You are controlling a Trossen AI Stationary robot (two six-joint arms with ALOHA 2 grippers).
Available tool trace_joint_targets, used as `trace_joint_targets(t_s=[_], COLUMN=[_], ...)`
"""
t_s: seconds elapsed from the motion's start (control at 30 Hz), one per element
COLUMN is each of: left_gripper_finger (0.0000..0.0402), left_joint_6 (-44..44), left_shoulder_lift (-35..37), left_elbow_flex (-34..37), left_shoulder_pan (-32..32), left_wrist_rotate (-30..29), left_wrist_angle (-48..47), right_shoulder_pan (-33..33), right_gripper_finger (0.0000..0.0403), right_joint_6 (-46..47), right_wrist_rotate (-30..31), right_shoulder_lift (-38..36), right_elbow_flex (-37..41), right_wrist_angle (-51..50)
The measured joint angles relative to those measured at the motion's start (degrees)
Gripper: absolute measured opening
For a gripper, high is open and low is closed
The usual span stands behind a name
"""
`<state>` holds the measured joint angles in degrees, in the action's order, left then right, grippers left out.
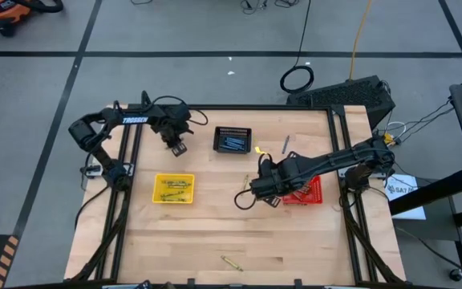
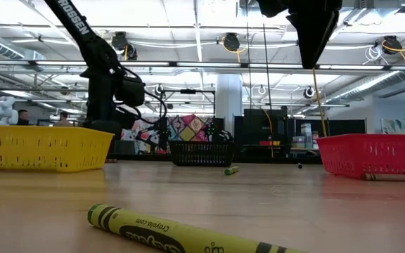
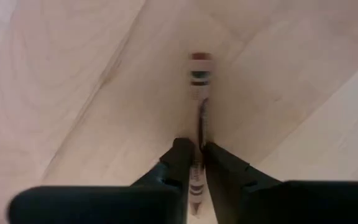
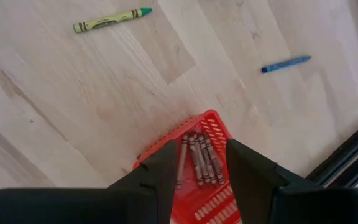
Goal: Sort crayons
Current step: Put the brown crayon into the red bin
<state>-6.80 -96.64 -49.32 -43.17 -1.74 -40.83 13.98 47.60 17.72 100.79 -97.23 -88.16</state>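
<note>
Right now your left gripper (image 3: 196, 157) pinches a thin brown-red paper-wrapped crayon (image 3: 197, 99) between its two dark fingers, the stick pointing out past the fingertips over bare wood. In the overhead view this gripper (image 1: 176, 147) sits near the far edge of the pale wooden table (image 1: 215, 233), towards its left corner, just beside the small black mesh basket (image 1: 233, 140), where you can see blue-grey crayons (image 1: 232, 144) lying.

Your right gripper (image 4: 196, 167) has its fingers partly open and empty above the small red mesh basket (image 4: 213, 119); brown-red crayons (image 4: 199, 158) lie side by side inside it. From above, that gripper (image 1: 261, 188) is at the basket's left rim, and the red basket (image 1: 315, 193) stands near the table's right edge.

The small yellow mesh basket (image 1: 173, 189) stands towards the left edge and holds yellow-olive crayons (image 1: 175, 186). Loose on the wood you have a blue-grey crayon (image 1: 285, 144) by the far edge, a yellow-olive crayon with a green tip (image 4: 112, 20) close to the black basket, and another yellow-olive crayon (image 1: 232, 263) near the near edge.
</note>
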Motion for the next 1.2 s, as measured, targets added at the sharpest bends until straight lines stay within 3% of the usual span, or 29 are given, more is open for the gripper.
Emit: trace_joint_targets(t_s=[0.13,0.5,0.67,1.03,1.2], left_gripper_finger=[0.0011,0.0009,0.0008,0.0008,0.0008], left_joint_6=[-2.8,-5.8,-5.7,-2.0,0.5], left_shoulder_lift=[0.0,3.0,8.8,18.9,20.9], left_elbow_flex=[0.0,0.5,0.6,0.5,0.5], left_shoulder_pan=[0.6,2.1,3.6,12.0,18.0], left_wrist_rotate=[-0.2,-0.4,5.0,13.2,16.8], left_wrist_angle=[-0.7,-1.7,-3.4,-3.0,3.0], right_shoulder_pan=[0.5,9.9,16.0,26.0,30.1], right_gripper_finger=[0.0125,0.0125,0.0125,0.0125,0.0125], right_joint_6=[4.6,20.0,26.7,41.4,41.8], right_wrist_rotate=[-2.9,-2.9,-2.3,11.7,20.4], right_shoulder_lift=[0.0,0.0,0.0,0.0,0.0], right_elbow_flex=[0.0,0.0,0.0,0.0,0.0], right_wrist_angle=[0.1,0.5,0.6,2.7,8.4])
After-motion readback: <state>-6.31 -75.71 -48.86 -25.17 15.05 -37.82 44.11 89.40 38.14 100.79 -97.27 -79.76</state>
